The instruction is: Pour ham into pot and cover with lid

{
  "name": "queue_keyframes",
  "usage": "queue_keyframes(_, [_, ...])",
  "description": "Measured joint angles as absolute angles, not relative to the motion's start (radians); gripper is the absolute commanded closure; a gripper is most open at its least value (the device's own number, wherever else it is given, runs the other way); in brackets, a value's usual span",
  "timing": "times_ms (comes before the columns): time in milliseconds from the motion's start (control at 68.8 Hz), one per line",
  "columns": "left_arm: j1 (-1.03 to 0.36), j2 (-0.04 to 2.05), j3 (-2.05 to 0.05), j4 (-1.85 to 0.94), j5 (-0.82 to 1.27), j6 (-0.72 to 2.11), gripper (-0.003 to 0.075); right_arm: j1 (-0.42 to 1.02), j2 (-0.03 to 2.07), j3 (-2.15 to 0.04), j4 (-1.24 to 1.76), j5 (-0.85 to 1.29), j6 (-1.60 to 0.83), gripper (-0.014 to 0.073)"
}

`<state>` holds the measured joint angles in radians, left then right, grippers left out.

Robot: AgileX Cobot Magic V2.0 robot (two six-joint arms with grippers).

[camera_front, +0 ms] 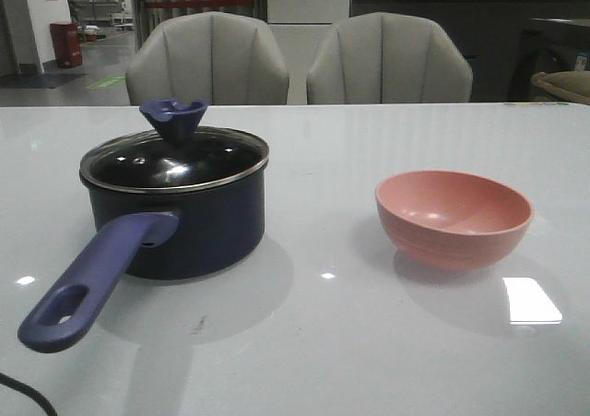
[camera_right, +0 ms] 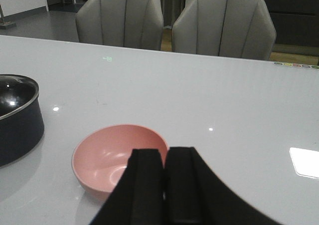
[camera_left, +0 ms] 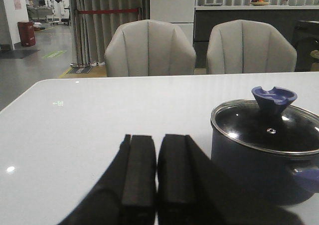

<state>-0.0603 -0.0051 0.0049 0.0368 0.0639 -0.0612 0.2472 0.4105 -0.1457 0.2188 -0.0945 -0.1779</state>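
The round navy pot (camera_front: 189, 222) stands on the glossy white table (camera_front: 350, 342), its clear glass, steel-rimmed lid (camera_front: 175, 162) seated on top with a blue funnel-shaped knob; the long purplish handle has a hole at its end. No writing can be read. The left gripper (camera_left: 157, 177) (matte black pads, nearly together, holding nothing) sits just beside the pot. The right gripper (camera_right: 164, 185), likewise pressed narrow and empty, hangs at the smooth salmon-pink bowl (camera_right: 112, 155), whose visible inside shows no ham.

One pot (camera_front: 184, 227), one lid (camera_front: 173, 158), one bowl (camera_front: 454, 217), two chairs (camera_front: 207, 61).
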Motion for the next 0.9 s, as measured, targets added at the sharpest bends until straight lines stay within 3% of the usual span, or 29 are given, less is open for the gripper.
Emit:
queue_keyframes(669, [-0.060, -0.005, 0.005, 0.037, 0.064, -0.063, 0.0608, 0.245, 0.404, -0.128, 0.211, -0.102, -0.183, 0.0454])
queue_keyframes(902, [-0.060, -0.005, 0.005, 0.037, 0.064, -0.064, 0.0608, 0.161, 0.168, -0.034, 0.077, -0.076, -0.162, 0.0454])
